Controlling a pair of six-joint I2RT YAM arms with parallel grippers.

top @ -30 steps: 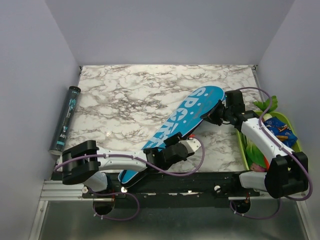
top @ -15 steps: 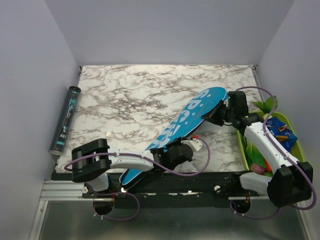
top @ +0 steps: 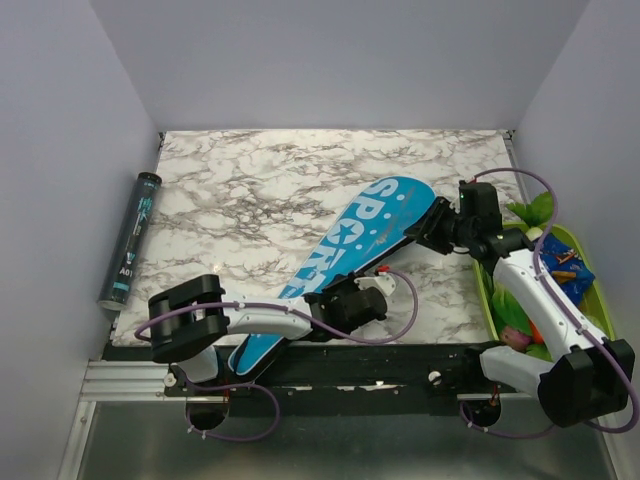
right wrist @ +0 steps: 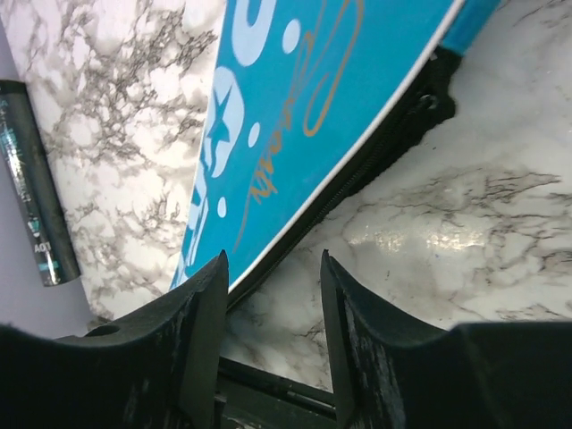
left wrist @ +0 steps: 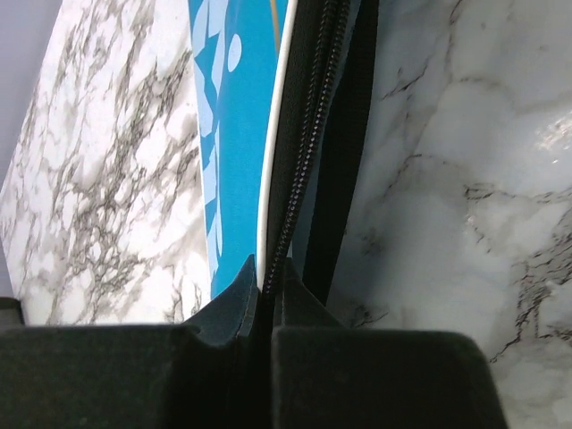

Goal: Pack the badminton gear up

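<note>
Cyan bag (top: pixel 365 240) stretched corner-wise over the middle of the bench (top: pixel 250 190), white "SPORT" lettering face up, narrow end down at the near edge, wide end aimed toward the right edge. Left jaws are pressed together on the bag's black zip edge (left wrist: pixel 308 152), partway along its right-hand side: the wrist view shows the zip running straight into the pinch. Right jaws stand apart just beside the wide end, with marble and some of the bag's blue face and black edge showing between the two fingers (right wrist: pixel 201 331); whether they touch it, I cannot tell. Dark tube (top: pixel 130 240) lies along the left edge. Green tray (top: pixel 590 275) sits at the right edge, a blue packet (top: pixel 560 262) in it
</note>
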